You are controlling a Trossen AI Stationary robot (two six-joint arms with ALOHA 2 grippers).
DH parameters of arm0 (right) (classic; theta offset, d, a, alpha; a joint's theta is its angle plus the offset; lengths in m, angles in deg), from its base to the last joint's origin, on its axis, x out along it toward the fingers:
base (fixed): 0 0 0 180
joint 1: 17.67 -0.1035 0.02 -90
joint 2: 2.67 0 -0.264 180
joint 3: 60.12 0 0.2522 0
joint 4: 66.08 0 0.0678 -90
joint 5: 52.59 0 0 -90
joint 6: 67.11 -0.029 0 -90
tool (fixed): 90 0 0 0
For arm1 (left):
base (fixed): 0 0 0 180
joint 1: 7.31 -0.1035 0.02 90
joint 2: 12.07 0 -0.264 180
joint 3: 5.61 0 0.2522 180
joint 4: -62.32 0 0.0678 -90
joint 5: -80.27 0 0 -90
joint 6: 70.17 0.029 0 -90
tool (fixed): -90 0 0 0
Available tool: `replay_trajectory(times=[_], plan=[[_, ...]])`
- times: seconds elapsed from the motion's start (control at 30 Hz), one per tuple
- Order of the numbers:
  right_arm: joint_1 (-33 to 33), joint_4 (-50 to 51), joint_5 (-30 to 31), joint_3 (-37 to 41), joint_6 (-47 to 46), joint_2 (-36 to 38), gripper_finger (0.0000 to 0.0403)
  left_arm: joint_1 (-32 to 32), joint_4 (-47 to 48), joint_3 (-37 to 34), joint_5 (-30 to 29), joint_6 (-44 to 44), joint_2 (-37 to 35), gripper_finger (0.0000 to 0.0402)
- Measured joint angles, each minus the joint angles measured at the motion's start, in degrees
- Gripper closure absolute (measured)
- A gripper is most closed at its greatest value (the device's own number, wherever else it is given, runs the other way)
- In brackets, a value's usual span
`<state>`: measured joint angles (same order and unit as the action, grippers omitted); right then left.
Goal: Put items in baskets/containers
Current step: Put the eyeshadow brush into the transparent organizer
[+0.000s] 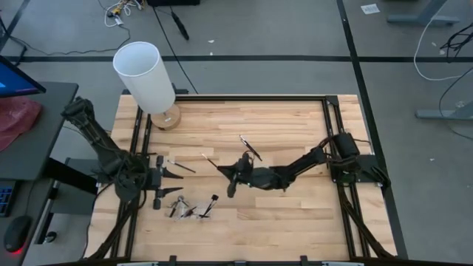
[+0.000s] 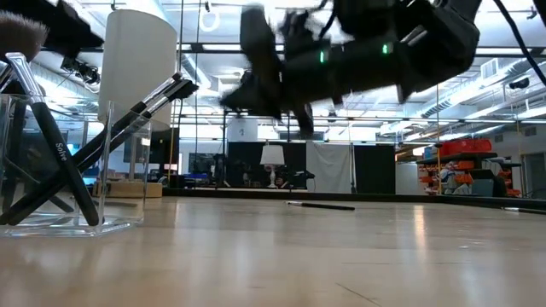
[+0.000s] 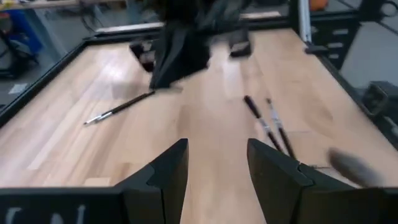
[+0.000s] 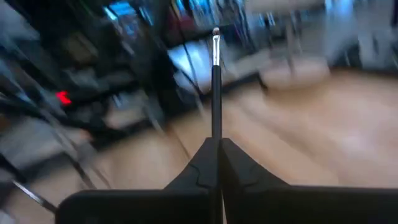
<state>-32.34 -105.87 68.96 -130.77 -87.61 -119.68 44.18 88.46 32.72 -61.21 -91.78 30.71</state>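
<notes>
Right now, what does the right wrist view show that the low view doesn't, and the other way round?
Only the right wrist view shows the right gripper shut on a slender brush, which stands straight out from between the fingertips. Only the low view shows the clear tray with several brushes leaning in it, the white cylinder behind it, and a lone brush lying on the table. Both show the wooden table and the room beyond it.
</notes>
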Motion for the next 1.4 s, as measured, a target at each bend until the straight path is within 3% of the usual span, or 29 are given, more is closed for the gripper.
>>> replay_trajectory(times=[0.2,0.37,0.57,0.67,0.93,1.13,1.4], plan=[[-2.1,-12.5,-4.9,-2.1,12.1,0.0,0.0403,-4.6,-26.0,-9.7,4.0,15.0,0.0,0.0234],[-2.8,-12.0,-12.8,-7.6,19.2,0.0,0.0403,-9.5,-44.5,-12.2,12.2,27.2,0.0,0.0234],[-3.1,-7.6,-19.9,-14.2,25.6,0.0,0.0403,-14.8,-50.5,-12.3,24.4,29.8,0.0,0.0234],[-3.1,-5.3,-22.3,-16.3,26.6,0.0,0.0403,-16.5,-52.5,-12.3,27.2,29.9,0.0,0.0234],[-3.1,-3.7,-22.6,-17.3,27.2,0.0,0.0403,-18.0,-58.1,-12.3,35.7,34.1,0.0,0.0234],[-3.1,-3.5,-22.6,-17.3,27.2,0.0,0.0403,-18.0,-59.6,-12.2,36.8,37.4,0.1,0.0227],[-2.9,-2.4,-22.6,-17.4,27.2,0.0,0.0403,-20.2,-67.6,-12.2,36.5,36.5,6.2,0.015]])
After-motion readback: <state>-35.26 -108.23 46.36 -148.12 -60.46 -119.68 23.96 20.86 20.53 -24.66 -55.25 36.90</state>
